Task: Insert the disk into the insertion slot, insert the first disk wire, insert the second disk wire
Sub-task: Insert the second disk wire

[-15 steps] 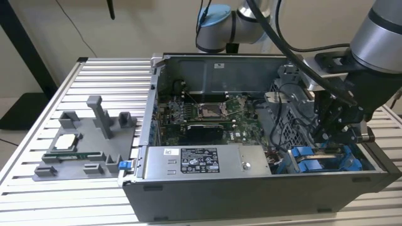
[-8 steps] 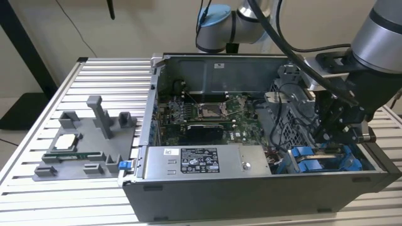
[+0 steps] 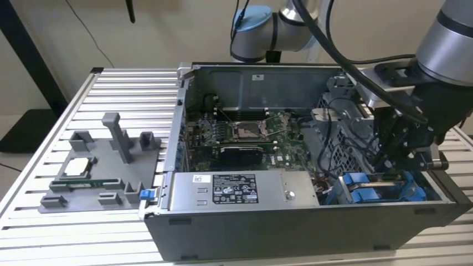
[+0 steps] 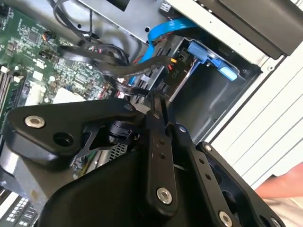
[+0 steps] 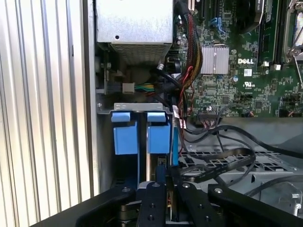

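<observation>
In the exterior view, a grey fixture tray (image 3: 96, 183) with small parts lies on the slatted table (image 3: 44, 233), on the view's left. Beside it is the open computer case (image 3: 296, 233), with the grey power-supply box (image 3: 236, 191) along its near wall. Further toward the view's right is the insertion slot (image 3: 355, 191), a bay of the drive cage with blue trim.

The disk (image 3: 386, 178) seems to stand on its edge inside this bay, between blue carrier parts. The gripper (image 3: 402, 160) hangs directly above it, very near or touching; it is closed, but I cannot tell whether it is pinching something.

I judge that the step in hand is the seating of the disk. To do it well, the push should go straight along the bay, without tilt, so that the carrier does not jam. The black cables (image 5: 222, 161) just beside the gripper (image 5: 166, 177) should be kept out of the bay.
</observation>
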`<state>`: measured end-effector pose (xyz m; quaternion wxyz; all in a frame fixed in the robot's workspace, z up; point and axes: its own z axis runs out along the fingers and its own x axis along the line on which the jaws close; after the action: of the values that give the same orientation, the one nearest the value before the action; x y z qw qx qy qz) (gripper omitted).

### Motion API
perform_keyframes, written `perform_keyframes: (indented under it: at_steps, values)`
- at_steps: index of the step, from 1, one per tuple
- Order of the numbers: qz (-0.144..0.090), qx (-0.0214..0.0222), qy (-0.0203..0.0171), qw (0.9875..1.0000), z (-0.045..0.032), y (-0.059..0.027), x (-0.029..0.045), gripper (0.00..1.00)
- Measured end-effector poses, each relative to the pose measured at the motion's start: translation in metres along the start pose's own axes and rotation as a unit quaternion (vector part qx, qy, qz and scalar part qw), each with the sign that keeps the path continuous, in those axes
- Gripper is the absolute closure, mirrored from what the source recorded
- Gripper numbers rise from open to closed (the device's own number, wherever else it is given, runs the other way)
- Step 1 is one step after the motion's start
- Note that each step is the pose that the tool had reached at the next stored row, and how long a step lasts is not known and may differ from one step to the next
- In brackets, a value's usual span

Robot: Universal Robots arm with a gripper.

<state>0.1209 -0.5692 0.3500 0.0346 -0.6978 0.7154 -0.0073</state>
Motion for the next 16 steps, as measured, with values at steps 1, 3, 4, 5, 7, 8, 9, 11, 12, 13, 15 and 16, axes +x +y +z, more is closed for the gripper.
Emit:
perform_keyframes:
  at_steps: [1, 3, 4, 5, 7, 8, 9, 11, 12, 13, 15, 16]
  values:
    - [0.0, 0.0, 0.0014, 1.0, 0.0001, -0.0005, 0.0, 1.0]
    - [0.0, 0.0001, 0.0017, 1.0, 0.0001, -0.0007, 0.0001, 1.0]
    - [0.0, 0.0001, 0.0018, 1.0, 0.0001, -0.0009, 0.0, 1.0]
    - [0.0, 0.0001, 0.0018, 1.0, 0.0002, -0.0012, 0.0, 1.0]
    - [0.0, 0.0001, 0.0018, 1.0, 0.0007, -0.0022, -0.0001, 1.0]
    - [0.001, 0.0001, 0.0017, 1.0, 0.001, -0.0028, -0.0001, 1.0]
    - [0.001, 0.0001, 0.0018, 1.0, 0.0011, -0.0033, -0.0001, 1.0]
    - [0.001, 0.0001, 0.0018, 1.0, 0.0017, -0.0039, 0.0, 1.0]
    - [0.001, 0.0001, 0.0018, 1.0, 0.0019, -0.004, 0.0, 1.0]
    - [0.002, 0.0001, 0.0018, 1.0, 0.0022, -0.0041, 0.0, 1.0]
    - [0.002, 0.0001, 0.0019, 1.0, 0.0028, -0.0043, 0.0, 1.0]
    - [0.003, 0.0001, 0.0019, 1.0, 0.0032, -0.0043, 0.0, 1.0]
